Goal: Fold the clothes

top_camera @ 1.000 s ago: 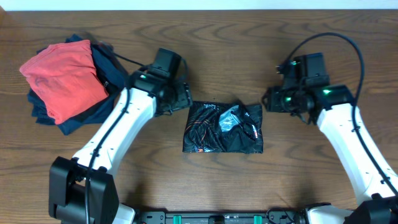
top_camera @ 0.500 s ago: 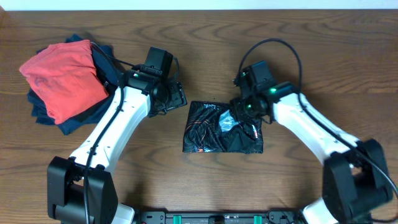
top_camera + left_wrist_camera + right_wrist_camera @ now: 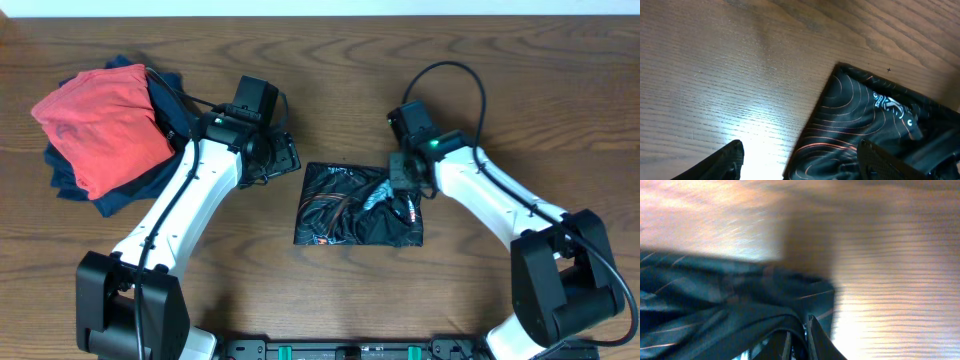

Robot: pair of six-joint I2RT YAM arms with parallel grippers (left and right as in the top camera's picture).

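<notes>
Jersey [image 3: 345,215] lies folded into a compact rectangle at mid-table [image 3: 340,80]. Right gripper [image 3: 397,186] sits down on its upper right edge, touching the cloth. The wrist view is blurred, so I cannot tell whether its fingers are closed on the fabric. Left gripper [image 3: 800,147] hovers just off the upper left corner, fingers [image 3: 730,160] spread wide, holding nothing. Far left is a heap [image 3: 100,130] of garments, red on navy, well apart from the jersey.

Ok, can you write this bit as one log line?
jersey folded flat | left gripper open, at its far-left corner | right gripper on its far-right part, grip unclear
</notes>
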